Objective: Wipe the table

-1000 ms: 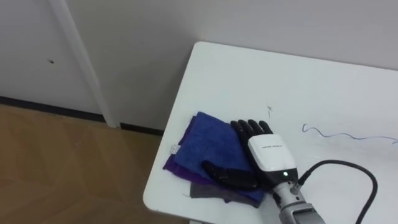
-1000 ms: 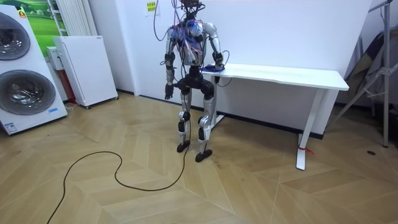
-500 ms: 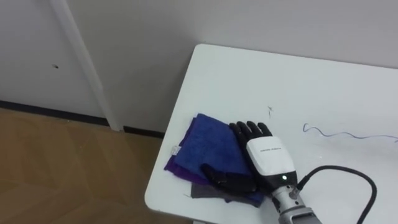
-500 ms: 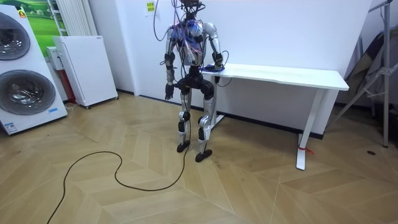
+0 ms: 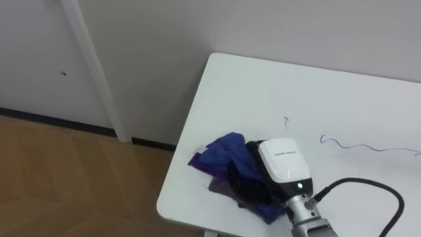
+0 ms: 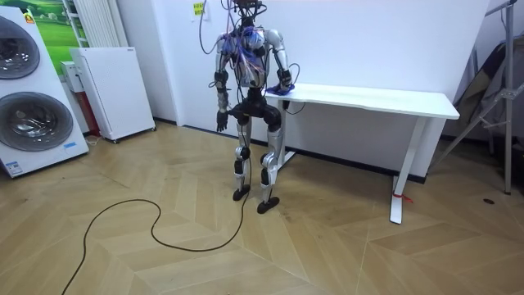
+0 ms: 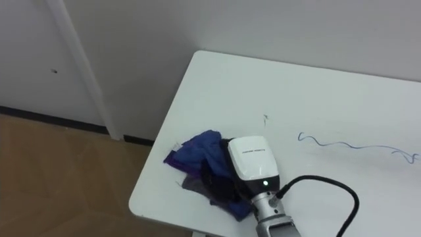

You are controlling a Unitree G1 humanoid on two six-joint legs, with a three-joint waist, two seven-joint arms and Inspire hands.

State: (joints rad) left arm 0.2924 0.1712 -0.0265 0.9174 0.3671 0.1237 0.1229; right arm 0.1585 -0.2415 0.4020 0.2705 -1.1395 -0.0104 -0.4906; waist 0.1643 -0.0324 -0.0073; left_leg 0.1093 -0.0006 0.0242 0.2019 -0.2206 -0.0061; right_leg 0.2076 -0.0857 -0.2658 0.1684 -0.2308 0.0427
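Right hand (image 5: pixel 281 168) rests on the cloth (image 5: pixel 220 153), its dark fingers curled down into the blue-purple fabric and gripping it in a bunch. The cloth lies on the table (image 5: pixel 263 85) near the front left corner, close to both edges. Risk 1: a stroke toward the robot's left or toward itself could carry the wad over the edge, and a loose grey fold trails out at the near side. Risk 2: a bunched cloth gives a narrow contact patch, so a pass may skip part of the blue scribble (image 5: pixel 358 145), which lies well apart to the right. A small mark (image 5: pixel 287 121) sits nearer, just beyond the hand. Nothing stands between cloth and marks. Left hand (image 6: pixel 219 124) hangs at the robot's side. Washing machine (image 6: pixel 29 90) and white cabinet (image 6: pixel 110 90) stand well clear.
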